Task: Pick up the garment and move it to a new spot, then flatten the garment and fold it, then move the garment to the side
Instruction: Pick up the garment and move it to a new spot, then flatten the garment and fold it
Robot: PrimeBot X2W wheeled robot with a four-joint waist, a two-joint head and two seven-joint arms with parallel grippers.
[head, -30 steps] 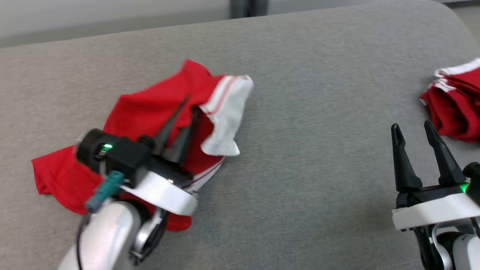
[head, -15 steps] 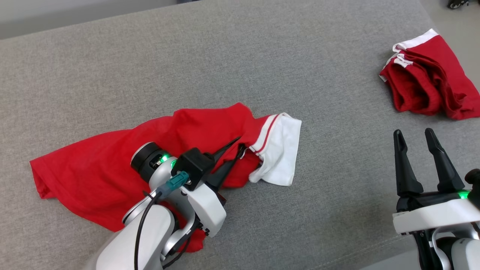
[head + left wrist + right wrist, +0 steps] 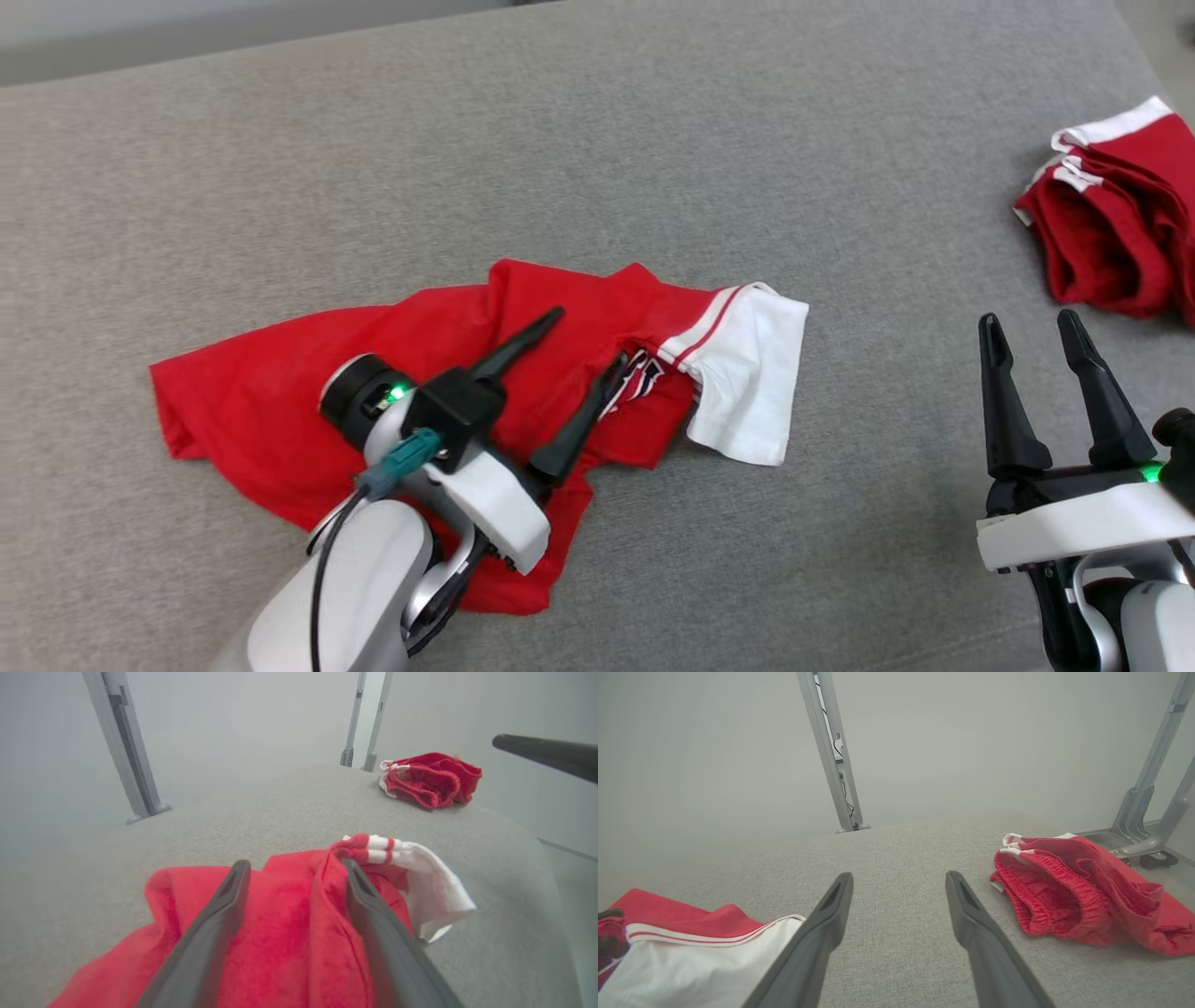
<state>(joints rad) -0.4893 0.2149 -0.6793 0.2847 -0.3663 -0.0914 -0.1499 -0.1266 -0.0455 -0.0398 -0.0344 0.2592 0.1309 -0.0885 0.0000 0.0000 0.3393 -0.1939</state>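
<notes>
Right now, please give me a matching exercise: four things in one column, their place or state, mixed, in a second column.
1. left gripper
2. right gripper
3. red shirt
4. red shorts

A. bunched at the far right of the grey surface
B. open, over bare surface
C. open, above the red shirt
D. crumpled, white sleeve toward the right

Pairs: 1-C, 2-B, 3-D, 4-A

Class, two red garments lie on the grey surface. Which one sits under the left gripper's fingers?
The spread-out red garment with the white sleeve, under the open left gripper. The bunched red garment lies apart, beyond the right gripper.
</notes>
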